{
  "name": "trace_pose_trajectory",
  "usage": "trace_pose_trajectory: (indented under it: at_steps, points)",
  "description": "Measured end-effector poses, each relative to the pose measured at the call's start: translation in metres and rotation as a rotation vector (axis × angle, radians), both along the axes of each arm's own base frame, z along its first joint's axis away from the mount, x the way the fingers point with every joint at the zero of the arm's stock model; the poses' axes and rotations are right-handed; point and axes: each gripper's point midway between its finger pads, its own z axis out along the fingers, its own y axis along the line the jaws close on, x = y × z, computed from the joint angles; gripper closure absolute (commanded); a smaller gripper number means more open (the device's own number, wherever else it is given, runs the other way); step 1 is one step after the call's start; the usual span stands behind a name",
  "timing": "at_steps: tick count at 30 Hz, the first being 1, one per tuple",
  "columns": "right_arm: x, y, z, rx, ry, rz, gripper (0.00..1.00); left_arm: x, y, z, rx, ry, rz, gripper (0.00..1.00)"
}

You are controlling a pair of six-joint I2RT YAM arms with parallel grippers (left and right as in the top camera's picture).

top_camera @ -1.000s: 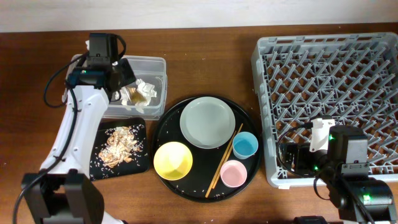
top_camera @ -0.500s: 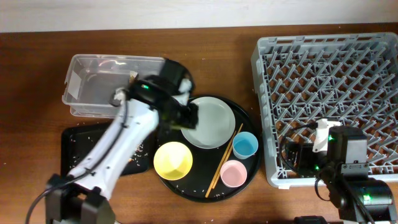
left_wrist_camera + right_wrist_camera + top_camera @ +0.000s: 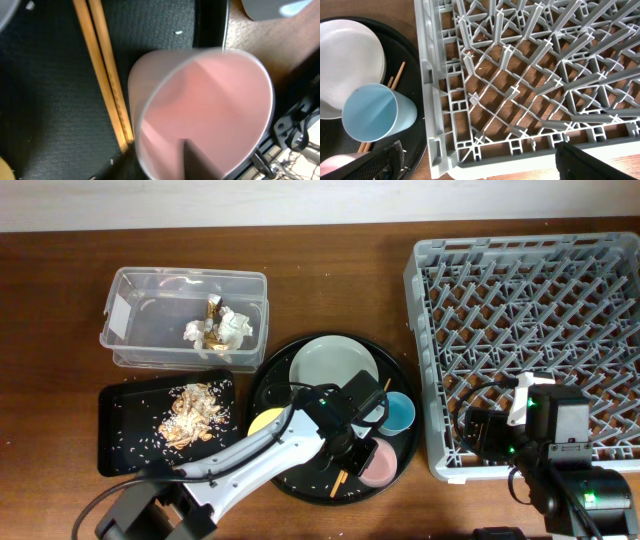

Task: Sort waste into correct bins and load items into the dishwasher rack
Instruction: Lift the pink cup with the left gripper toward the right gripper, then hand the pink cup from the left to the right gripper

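Left tool [image 3: 363, 452] over half-hidden pink cup [image 3: 200, 100]

The pink cup [image 3: 200, 100] is smooth, matt plastic; the chopsticks [image 3: 102, 75] are bare, grained wood. The round black tray [image 3: 45, 100] looks finely textured. The dishwasher rack [image 3: 520, 75] is moulded grey plastic, faintly glossy; the desk [image 3: 330, 250] is wood-grained.

Left arm [image 3: 260, 455] lies across the near half of the round black tray [image 3: 270, 380]. Chopsticks [image 3: 102, 75] sit just beside the pink cup [image 3: 210, 100], with the blue cup [image 3: 396, 412] close by. Only a narrow strip separates tray and rack [image 3: 530, 300]. Bare table [image 3: 340, 290] between tub [image 3: 118, 320] and rack.
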Motion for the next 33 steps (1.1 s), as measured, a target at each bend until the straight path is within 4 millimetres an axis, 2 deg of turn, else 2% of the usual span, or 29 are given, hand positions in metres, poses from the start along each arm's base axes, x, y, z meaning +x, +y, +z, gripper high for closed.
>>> trace_pose_trajectory:
  at_steps: [3, 6, 8, 9, 11, 13, 14, 15, 16, 17, 18, 19, 21, 23, 27, 31, 33]
  points:
    - [0.0, 0.0, 0.0, -0.001, 0.001, 0.0, 0.02, 0.012, 0.002, 0.0, -0.006, -0.019, 0.032, 1.0]
    - [0.0, -0.001, 0.0, -0.003, 0.001, -0.003, 0.02, 0.02, 0.022, -0.001, 0.03, 0.015, 0.088, 1.0]
    - [-0.001, -0.001, 0.0, -0.003, 0.002, -0.002, 0.02, 0.035, 0.035, 0.008, 0.004, 0.031, 0.144, 1.0]
    - [0.0, -0.001, 0.0, -0.003, 0.002, -0.003, 0.02, 0.042, 0.04, 0.019, -0.036, 0.031, 0.168, 1.0]
    - [0.001, -0.001, 0.001, -0.003, -0.007, -0.002, 0.02, 0.061, 0.047, 0.059, -0.189, 0.007, 0.226, 1.0]
    - [0.006, 0.001, 0.003, 0.004, -0.02, 0.002, 0.02, 0.088, 0.067, 0.097, -0.336, -0.046, 0.316, 1.0]
    - [0.012, 0.006, 0.003, 0.027, -0.03, 0.02, 0.02, 0.109, 0.08, 0.115, -0.439, -0.075, 0.362, 1.0]
    - [0.019, 0.016, 0.002, 0.069, -0.029, 0.06, 0.02, 0.125, 0.089, 0.128, -0.516, -0.094, 0.39, 1.0]
    - [0.026, 0.027, 0.002, 0.114, -0.036, 0.108, 0.02, 0.136, 0.09, 0.144, -0.627, -0.114, 0.37, 1.0]
    - [0.031, 0.039, 0.003, 0.16, -0.042, 0.169, 0.02, 0.14, 0.086, 0.153, -0.693, -0.119, 0.343, 1.0]
    - [0.037, 0.062, 0.004, 0.242, -0.046, 0.287, 0.02, 0.143, 0.08, 0.163, -0.765, -0.126, 0.299, 1.0]
    - [0.037, 0.085, 0.007, 0.329, -0.051, 0.414, 0.02, 0.144, 0.072, 0.17, -0.848, -0.095, 0.244, 1.0]
    - [0.036, 0.118, 0.018, 0.469, -0.085, 0.611, 0.02, 0.139, 0.061, 0.163, -0.947, 0.039, 0.191, 1.0]
    - [0.042, 0.141, 0.032, 0.582, -0.149, 0.768, 0.02, 0.135, 0.054, 0.155, -1.0, 0.143, 0.169, 1.0]
    - [0.051, 0.163, 0.049, 0.732, -0.238, 0.941, 0.02, 0.119, 0.037, 0.154, -1.041, 0.231, 0.103, 1.0]
    - [0.054, 0.17, 0.052, 0.823, -0.253, 1.005, 0.02, 0.106, 0.024, 0.157, -1.052, 0.262, 0.052, 1.0]
    - [0.054, 0.172, 0.061, 0.839, -0.297, 1.051, 0.0, 0.102, 0.019, 0.158, -1.053, 0.27, 0.036, 1.0]
